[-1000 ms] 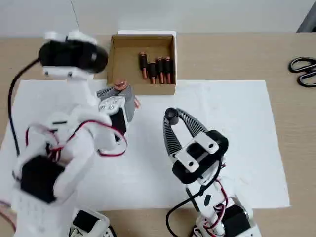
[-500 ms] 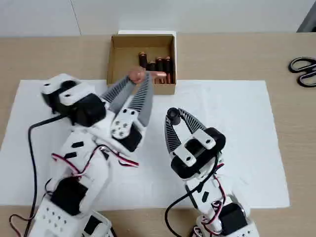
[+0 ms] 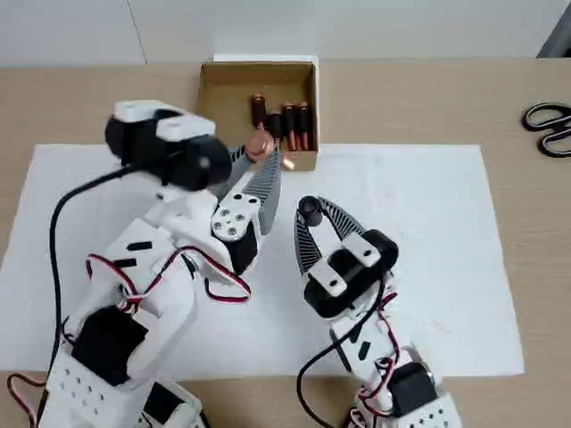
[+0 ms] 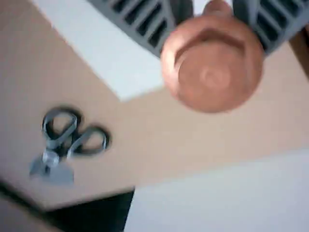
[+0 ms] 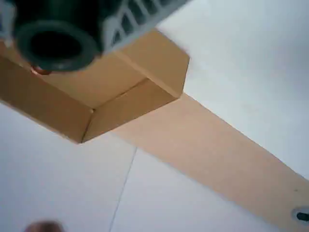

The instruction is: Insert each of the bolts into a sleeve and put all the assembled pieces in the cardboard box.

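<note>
1. two arms were seen over a white sheet (image 3: pixel 428 267) spread on the table (image 3: pixel 401 98).
2. a copper bolt (image 3: pixel 260 144) was held tight in the left gripper (image 3: pixel 260 153), right at the front wall of the cardboard box (image 3: pixel 208 107).
3. a black sleeve (image 3: pixel 310 209) was pinched at the tips of the right gripper (image 3: pixel 310 214), over the sheet, near the box and apart from the bolt.
4. four put-together pieces (image 3: pixel 282 125) were seen side by side in the box.
5. scissors (image 3: pixel 550 129) were seen far off at the table's edge.
</note>
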Robot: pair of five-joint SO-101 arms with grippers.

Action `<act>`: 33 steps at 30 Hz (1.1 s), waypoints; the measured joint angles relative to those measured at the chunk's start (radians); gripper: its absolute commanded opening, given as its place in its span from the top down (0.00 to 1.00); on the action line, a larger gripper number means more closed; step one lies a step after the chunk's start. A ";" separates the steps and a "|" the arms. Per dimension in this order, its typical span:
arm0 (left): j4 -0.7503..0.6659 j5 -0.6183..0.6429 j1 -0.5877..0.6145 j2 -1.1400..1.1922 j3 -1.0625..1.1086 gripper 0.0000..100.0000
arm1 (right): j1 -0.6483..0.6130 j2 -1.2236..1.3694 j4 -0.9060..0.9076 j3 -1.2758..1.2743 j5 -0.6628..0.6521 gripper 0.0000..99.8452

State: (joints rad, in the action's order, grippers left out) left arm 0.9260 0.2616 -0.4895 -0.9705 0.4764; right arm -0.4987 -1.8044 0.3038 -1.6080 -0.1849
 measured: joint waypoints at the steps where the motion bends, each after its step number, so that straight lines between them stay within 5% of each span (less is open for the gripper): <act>1: 0.023 0.000 -0.002 0.008 -0.021 0.99 | -0.002 0.000 -0.025 -0.017 0.000 1.00; 13: 0.117 0.000 -0.097 0.104 -0.069 0.99 | -0.002 0.002 -0.224 -0.069 -0.109 1.00; 28: 0.152 0.000 -0.101 0.118 -0.071 0.99 | -0.003 0.002 -0.235 -0.069 -0.114 1.00; 33: 0.178 0.000 -0.101 0.118 -0.071 0.86 | -0.003 0.002 -0.235 -0.069 -0.114 1.00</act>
State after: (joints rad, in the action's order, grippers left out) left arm 1.1040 0.2616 -0.5907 -0.8523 0.4058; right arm -0.5017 -1.8029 0.0690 -1.6771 -0.2984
